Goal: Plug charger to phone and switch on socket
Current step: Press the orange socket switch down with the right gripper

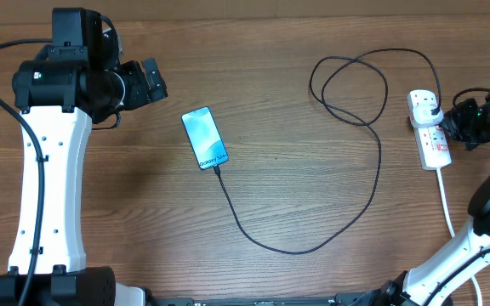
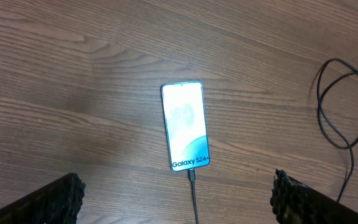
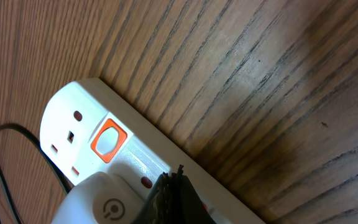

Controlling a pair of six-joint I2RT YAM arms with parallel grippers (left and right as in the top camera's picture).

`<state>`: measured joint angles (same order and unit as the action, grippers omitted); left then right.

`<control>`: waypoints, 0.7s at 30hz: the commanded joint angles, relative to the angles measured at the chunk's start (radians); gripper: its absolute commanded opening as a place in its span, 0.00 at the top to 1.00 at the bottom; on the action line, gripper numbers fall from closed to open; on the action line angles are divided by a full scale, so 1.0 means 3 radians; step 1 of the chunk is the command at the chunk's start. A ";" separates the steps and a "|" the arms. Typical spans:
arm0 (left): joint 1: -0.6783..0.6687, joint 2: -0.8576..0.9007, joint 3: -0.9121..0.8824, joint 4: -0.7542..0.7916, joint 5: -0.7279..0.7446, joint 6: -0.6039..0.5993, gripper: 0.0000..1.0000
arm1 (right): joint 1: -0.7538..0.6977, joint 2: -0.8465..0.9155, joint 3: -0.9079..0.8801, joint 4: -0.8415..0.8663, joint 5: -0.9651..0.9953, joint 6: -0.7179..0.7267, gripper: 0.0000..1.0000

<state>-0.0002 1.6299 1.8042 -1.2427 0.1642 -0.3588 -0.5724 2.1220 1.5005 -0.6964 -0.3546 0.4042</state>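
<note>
The phone (image 1: 205,138) lies flat on the wooden table (image 1: 296,187), screen lit, with "Galaxy S24" at its nearer short edge. The small tip (image 2: 192,176) of the charger (image 1: 313,246) meets that edge and looks pushed in. From there the thin black cable runs off to the phone's right, curves wide, loops, and ends at the socket (image 1: 430,127), far to the phone's right. There a white plug block (image 3: 101,202) sits in the strip beside an orange-red switch (image 3: 109,140). The left gripper (image 1: 153,81) hangs up and left of the phone, fingers spread wide, holding nothing. The right gripper (image 1: 459,119) is over at the socket, fingers pinched together on nothing. I can't quite tell whether they touch the strip.
</note>
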 commanded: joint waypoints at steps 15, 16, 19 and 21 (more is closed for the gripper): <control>-0.0003 -0.0045 0.0036 -0.0009 0.0042 0.0047 0.00 | 0.0286 0.0116 -0.0024 -0.0389 -0.0072 -0.0039 0.96; -0.0003 -0.0045 0.0036 -0.0009 0.0042 0.0047 0.01 | 0.0299 0.0116 -0.0024 -0.0390 -0.0056 -0.0039 0.96; -0.0003 -0.0045 0.0036 -0.0009 0.0042 0.0047 0.00 | 0.0329 0.0116 -0.0024 -0.0393 -0.0027 -0.0039 0.96; -0.0003 -0.0045 0.0036 -0.0010 0.0042 0.0047 0.01 | 0.0343 0.0116 -0.0024 -0.0393 -0.0018 -0.0038 0.96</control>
<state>-0.0002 1.6299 1.8042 -1.2427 0.1642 -0.3588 -0.5461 2.1181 1.5272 -0.7788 -0.2993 0.3950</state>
